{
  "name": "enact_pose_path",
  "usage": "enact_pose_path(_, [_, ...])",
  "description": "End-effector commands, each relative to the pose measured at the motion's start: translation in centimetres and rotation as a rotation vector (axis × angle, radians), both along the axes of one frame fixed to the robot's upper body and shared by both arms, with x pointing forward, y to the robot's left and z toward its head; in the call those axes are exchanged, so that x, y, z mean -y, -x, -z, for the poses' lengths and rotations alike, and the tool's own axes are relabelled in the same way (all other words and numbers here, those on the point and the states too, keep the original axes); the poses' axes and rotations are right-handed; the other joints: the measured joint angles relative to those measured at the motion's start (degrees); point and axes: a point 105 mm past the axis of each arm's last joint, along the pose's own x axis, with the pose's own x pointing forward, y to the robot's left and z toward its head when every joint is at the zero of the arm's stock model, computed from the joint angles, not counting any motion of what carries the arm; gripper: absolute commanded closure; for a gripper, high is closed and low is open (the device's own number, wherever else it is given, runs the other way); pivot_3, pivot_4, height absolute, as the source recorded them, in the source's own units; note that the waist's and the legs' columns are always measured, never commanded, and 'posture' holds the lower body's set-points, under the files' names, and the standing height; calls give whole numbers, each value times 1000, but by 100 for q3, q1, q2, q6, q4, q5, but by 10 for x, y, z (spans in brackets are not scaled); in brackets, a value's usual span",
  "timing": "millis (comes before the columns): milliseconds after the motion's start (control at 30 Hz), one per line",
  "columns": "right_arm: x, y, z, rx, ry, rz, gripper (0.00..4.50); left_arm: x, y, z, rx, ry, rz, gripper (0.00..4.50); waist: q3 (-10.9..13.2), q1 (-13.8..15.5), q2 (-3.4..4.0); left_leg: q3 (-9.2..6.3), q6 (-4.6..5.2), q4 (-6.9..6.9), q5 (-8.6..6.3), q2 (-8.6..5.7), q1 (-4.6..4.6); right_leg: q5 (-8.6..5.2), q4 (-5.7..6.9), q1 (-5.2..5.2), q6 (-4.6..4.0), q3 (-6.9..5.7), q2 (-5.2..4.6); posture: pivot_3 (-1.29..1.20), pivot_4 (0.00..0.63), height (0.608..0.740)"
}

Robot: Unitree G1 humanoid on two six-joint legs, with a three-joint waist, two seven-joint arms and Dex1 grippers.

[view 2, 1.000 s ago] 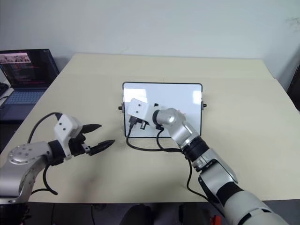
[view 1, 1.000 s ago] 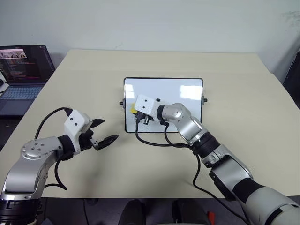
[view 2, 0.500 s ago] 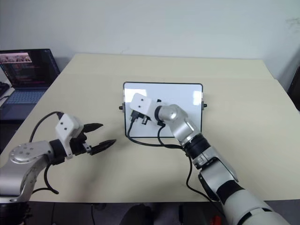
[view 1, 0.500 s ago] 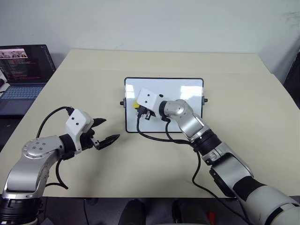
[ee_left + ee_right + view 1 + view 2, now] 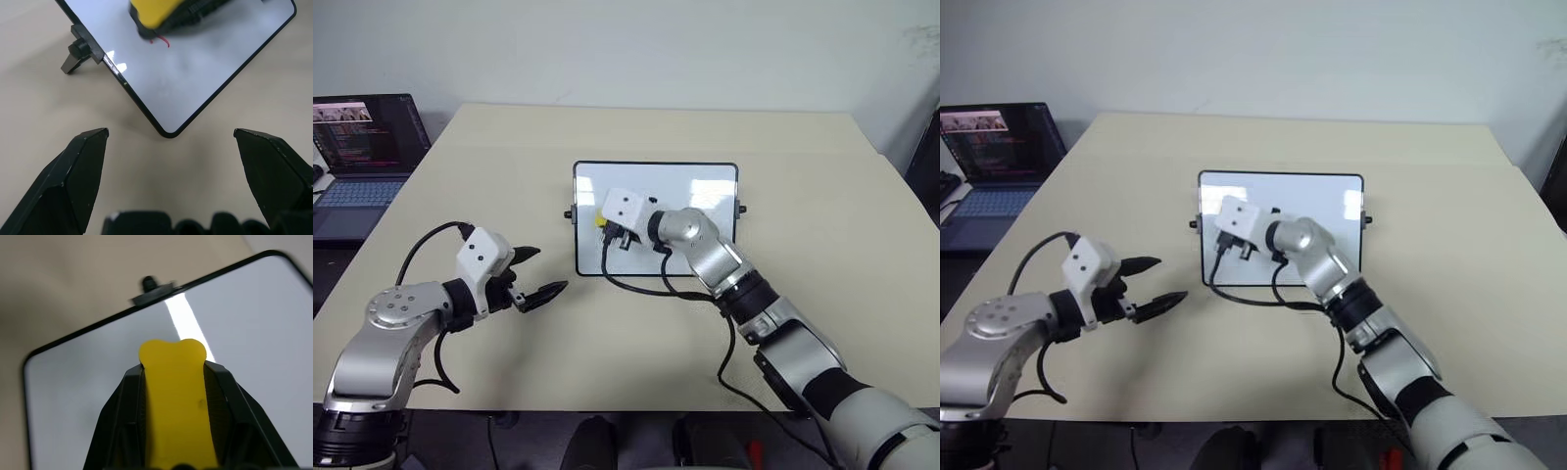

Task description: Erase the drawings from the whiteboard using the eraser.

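The whiteboard [image 5: 690, 186] lies flat at the table's middle, with black knobs at its side edges. My right gripper [image 5: 605, 226] is over the board's left part, shut on the yellow eraser [image 5: 176, 401], whose tip is at the board surface. In the left wrist view the eraser [image 5: 151, 12] covers most of the drawings; one short red stroke [image 5: 164, 42] shows just beside it. My left gripper [image 5: 540, 275] hovers open and empty over the table, left of the board's near left corner [image 5: 168, 132].
An open laptop [image 5: 362, 147] stands at the table's far left edge. Black cables [image 5: 636, 286] trail from my right wrist across the board's near edge. Bare tabletop [image 5: 803, 166] surrounds the board.
My right gripper has slid the eraser a little farther up the board and slightly to the right. The left gripper has stayed put, still open.
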Motion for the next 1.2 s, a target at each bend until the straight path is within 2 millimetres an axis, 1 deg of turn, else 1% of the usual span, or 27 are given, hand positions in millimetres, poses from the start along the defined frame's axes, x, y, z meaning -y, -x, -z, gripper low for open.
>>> enact_pose_path(33, [20,-11,10,-14,34,70,3217,1,-2,-8,40,-9,11,0,0,-1,1,1,0,-1,0,0,0,0,-1,0,0,1,0,0,150,740])
enact_pose_path(200, [23,4,37,-76,139,-8,3217,1,-1,-8,38,-8,13,0,-1,8,-1,-1,0,-2,0,0,0,0,-4,2,0,-1,-1,0,150,740])
enact_pose_path(333, [23,15,50,-99,190,-53,3217,1,-1,-8,37,-8,14,0,-1,-6,-1,1,0,-1,0,1,6,0,-1,5,0,1,0,0,150,740])
enact_pose_path(400, [24,15,50,-90,200,-54,3218,2,0,-8,37,-6,14,0,-1,-7,-1,0,1,-1,0,3,9,0,3,5,0,0,2,0,150,740])
enact_pose_path(467, [26,12,43,-62,181,-40,3218,3,1,-6,33,-2,13,0,-1,-4,-1,0,2,0,1,2,9,0,5,5,0,0,2,0,150,740])
enact_pose_path(633, [33,-3,15,37,106,43,3218,3,3,-4,28,-1,12,0,-1,5,0,0,2,1,1,1,8,0,4,5,0,0,2,0,150,740])
enact_pose_path(700, [36,-7,10,51,90,68,3218,3,2,-5,28,0,12,0,-1,9,-1,-1,2,1,2,1,8,0,4,5,0,-1,2,0,150,740])
enact_pose_path(767, [37,-8,12,45,96,75,3218,4,2,-5,28,1,14,0,0,7,0,-1,2,1,2,1,8,1,3,5,-1,0,2,0,150,740])
enact_pose_path(833, [38,-5,22,18,121,63,3218,5,1,-4,29,4,16,0,-1,8,0,-1,2,0,2,1,8,1,2,5,-1,-1,2,0,150,740])
enact_pose_path(1033, [39,13,51,-94,209,-15,3218,6,0,-4,29,5,20,0,-2,7,-2,0,2,-1,2,1,6,1,-4,7,-1,0,1,0,150,740])
enact_pose_path(1133, [39,18,56,-108,228,-35,3218,7,0,-4,29,6,20,0,-2,-2,-2,0,3,-1,2,2,9,1,-1,7,-1,0,2,0,150,740])
enact_pose_path(1200, [37,19,54,-85,228,-50,3218,7,0,-4,28,7,19,0,-2,-2,-1,-1,3,-1,2,3,10,1,1,7,-1,-1,2,0,150,740])
